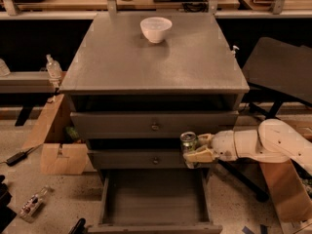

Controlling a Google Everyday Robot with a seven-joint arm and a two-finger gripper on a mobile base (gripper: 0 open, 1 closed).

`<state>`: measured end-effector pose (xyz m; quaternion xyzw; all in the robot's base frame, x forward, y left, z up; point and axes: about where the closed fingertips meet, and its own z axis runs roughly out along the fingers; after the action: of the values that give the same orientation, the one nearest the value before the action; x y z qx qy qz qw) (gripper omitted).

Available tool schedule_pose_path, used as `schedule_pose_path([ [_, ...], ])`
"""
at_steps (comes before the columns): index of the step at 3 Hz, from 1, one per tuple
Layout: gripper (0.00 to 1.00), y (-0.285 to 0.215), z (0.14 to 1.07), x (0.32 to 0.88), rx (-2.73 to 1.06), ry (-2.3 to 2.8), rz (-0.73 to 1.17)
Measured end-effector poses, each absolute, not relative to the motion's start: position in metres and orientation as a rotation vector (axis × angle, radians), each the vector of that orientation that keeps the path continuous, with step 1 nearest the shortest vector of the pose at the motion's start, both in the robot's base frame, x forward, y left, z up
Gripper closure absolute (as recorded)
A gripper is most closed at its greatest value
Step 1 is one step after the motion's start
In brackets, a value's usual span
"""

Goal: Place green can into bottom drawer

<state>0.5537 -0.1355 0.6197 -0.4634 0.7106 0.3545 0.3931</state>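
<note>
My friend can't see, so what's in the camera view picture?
The robot's tool grips a green can in front of the middle drawer, above the open bottom drawer. A white bowl sits on the cabinet top.

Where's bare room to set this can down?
The bottom drawer floor is bare wall to wall. The tool, gripping the green can, crowds the space above its right rear corner. The cabinet top is bare forward of the white bowl.

Cream hand [194, 148] around green can [187, 141]
</note>
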Motion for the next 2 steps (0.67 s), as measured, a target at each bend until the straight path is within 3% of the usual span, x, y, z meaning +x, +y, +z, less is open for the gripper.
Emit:
schedule_pose_path([
  [2, 1.0, -0.1359, 0.6189, 0.5504, -1.206, 1.781, 0.924],
])
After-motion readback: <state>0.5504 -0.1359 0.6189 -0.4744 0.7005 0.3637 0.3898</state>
